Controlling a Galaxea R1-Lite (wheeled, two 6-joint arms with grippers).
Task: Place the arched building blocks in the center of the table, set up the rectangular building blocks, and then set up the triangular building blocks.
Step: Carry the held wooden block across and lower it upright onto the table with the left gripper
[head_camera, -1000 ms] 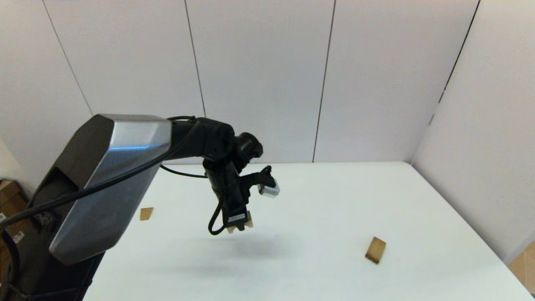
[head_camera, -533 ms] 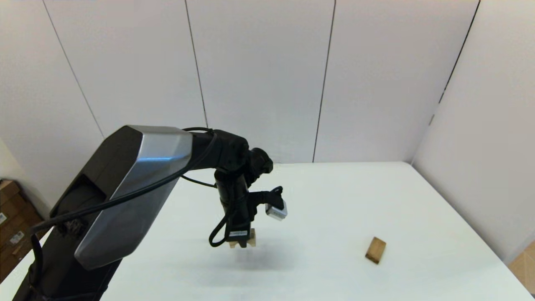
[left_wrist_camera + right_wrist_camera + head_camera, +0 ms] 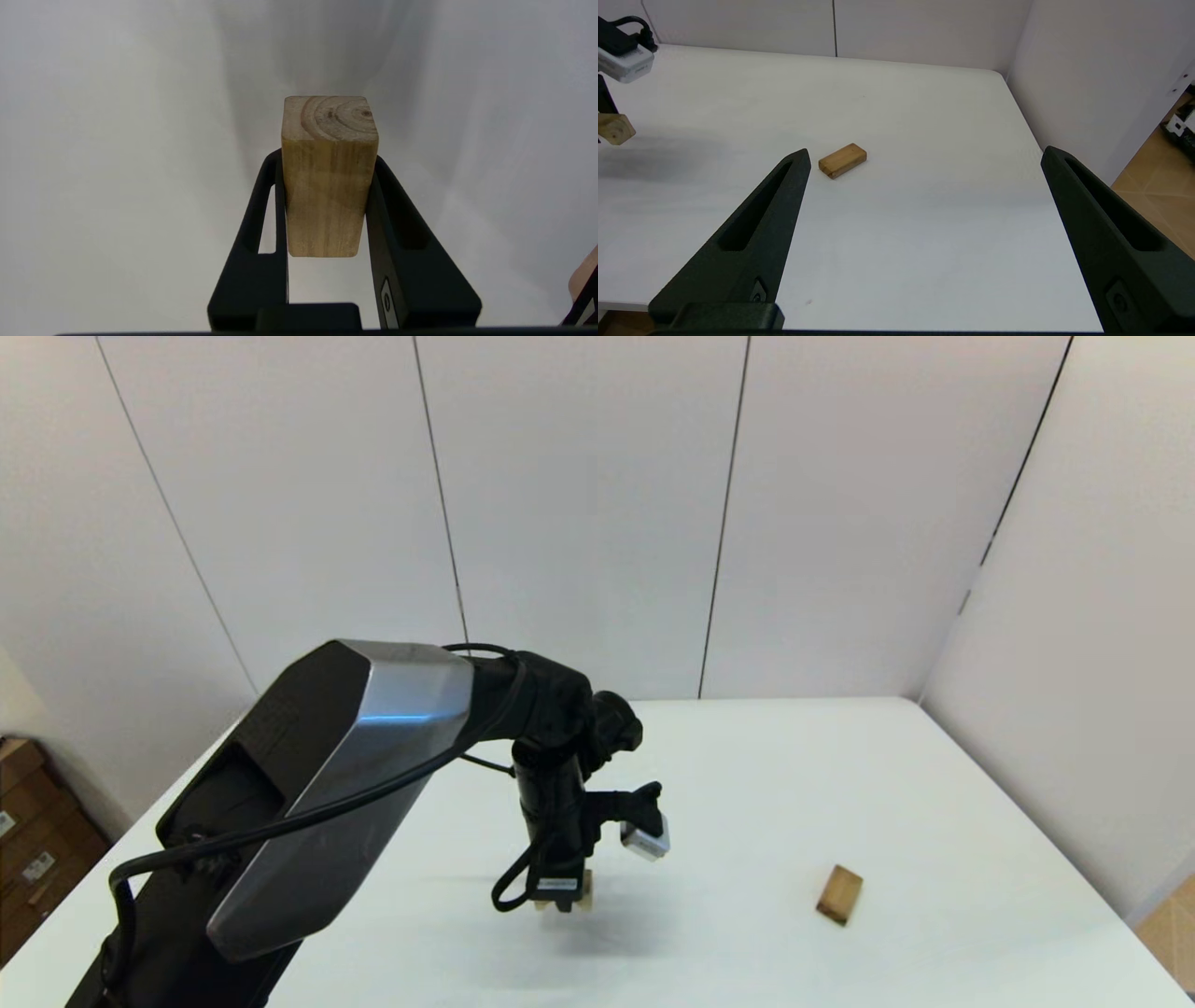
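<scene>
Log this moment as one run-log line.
left hand: holds pale notched wooden block above white table | right hand: open, idle | tan slab: flat

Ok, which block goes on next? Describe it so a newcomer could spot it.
On the white table, look to the robot's right, well away from the left pincer holding the pale arched block. The rectangular block lies there alone: a flat, darker tan slab without a notch.
</scene>
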